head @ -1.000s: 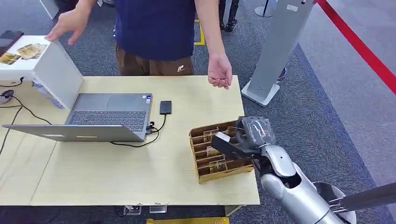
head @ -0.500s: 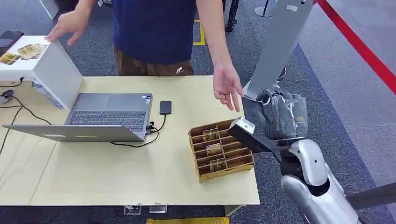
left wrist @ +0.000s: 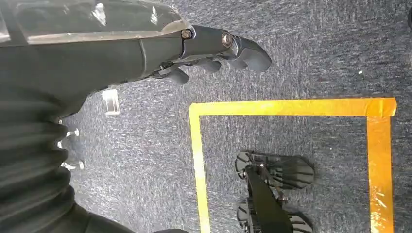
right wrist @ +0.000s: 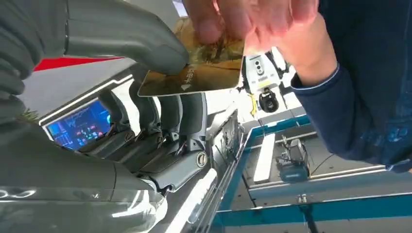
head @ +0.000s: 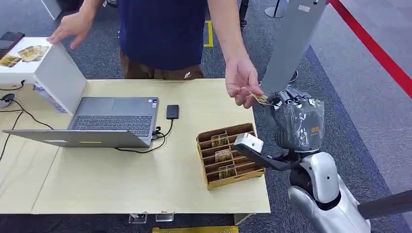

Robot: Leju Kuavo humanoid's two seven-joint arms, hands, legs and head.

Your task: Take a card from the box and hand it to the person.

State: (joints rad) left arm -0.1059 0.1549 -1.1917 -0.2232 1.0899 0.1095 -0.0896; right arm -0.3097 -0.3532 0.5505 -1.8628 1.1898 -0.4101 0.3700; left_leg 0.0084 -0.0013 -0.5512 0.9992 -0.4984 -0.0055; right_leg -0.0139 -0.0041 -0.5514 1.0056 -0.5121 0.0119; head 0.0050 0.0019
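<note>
- Head view shows the table [head: 121, 179], pale wood, carrying an open laptop [head: 114, 121], a dark phone [head: 172, 111] and the slotted cardboard box [head: 228, 155] near its right edge.
- Person [head: 163, 34] in a dark blue top stands across the table, one arm reaching down toward the robot, the other hand by a white box-like stand [head: 46, 68] at the far left.
- Right hand [head: 294, 121], wrapped in a clear cover, is raised beside the table's right edge, above and beyond the box.
- Left hand [left wrist: 194, 48] hangs over carpet marked with yellow tape; its fingers [left wrist: 243, 48] are stretched out nearly straight with nothing in them.
- Person's hand [head: 243, 82] meets the right hand at the card.
- Card [right wrist: 199, 68], gold and thin, is pinched between the robot's thumb and its dark fingers [right wrist: 165, 111] in the right wrist view, while the person's fingertips grip its far edge; both hold it at once. In the head view it is a small gold sliver [head: 262, 99] between the two hands.
- Several more cards stand in the box's slots.
- Judgement: the card looks light, stiff and slick-faced, so it is best pinched flat across both faces near one edge, leaving the other edge free for the taker; it may slip if the pinch loosens before the person's grip is firm.
- Judgement: the handover is nearly done; what remains is letting go.
</note>
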